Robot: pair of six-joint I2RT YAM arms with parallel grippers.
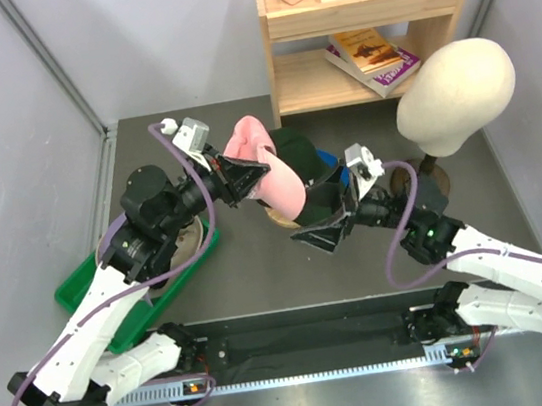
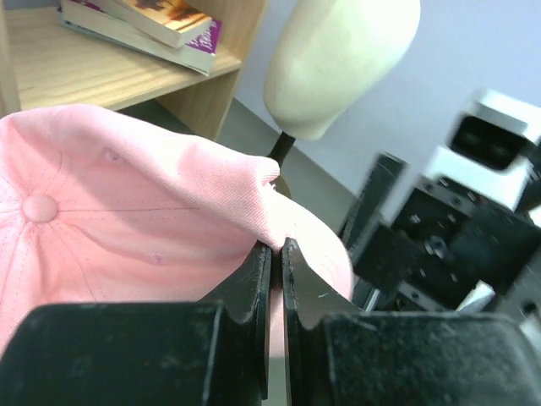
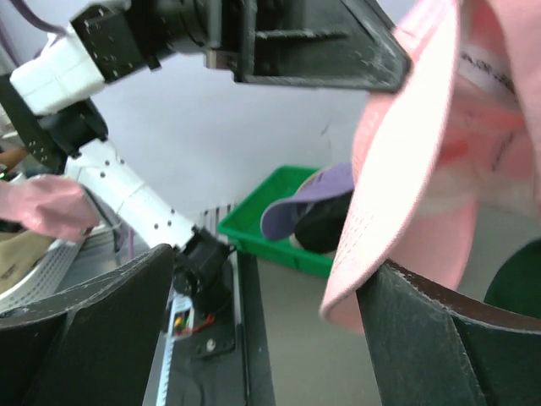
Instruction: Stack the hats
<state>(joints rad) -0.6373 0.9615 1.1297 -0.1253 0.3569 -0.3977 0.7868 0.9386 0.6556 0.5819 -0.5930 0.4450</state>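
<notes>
My left gripper [image 1: 244, 178] is shut on the fabric of a pale pink cap [image 1: 272, 173] and holds it up over the middle of the table. The left wrist view shows the jaws pinching the cap's edge [image 2: 169, 211]. Just right of it sits a dark cap [image 1: 298, 147] with a blue cap [image 1: 333, 170] under it. My right gripper [image 1: 319, 214] is open beside them, below the pink cap's brim [image 3: 397, 186]; its right finger [image 3: 439, 338] is close under that brim. A lavender cap [image 3: 308, 203] lies in the green bin [image 3: 270, 245].
The green bin [image 1: 81, 290] stands at the left, under my left arm. A cream mannequin head [image 1: 456, 94] on its stand is at the right. A wooden shelf [image 1: 366, 18] with books stands at the back. Grey walls close in on both sides.
</notes>
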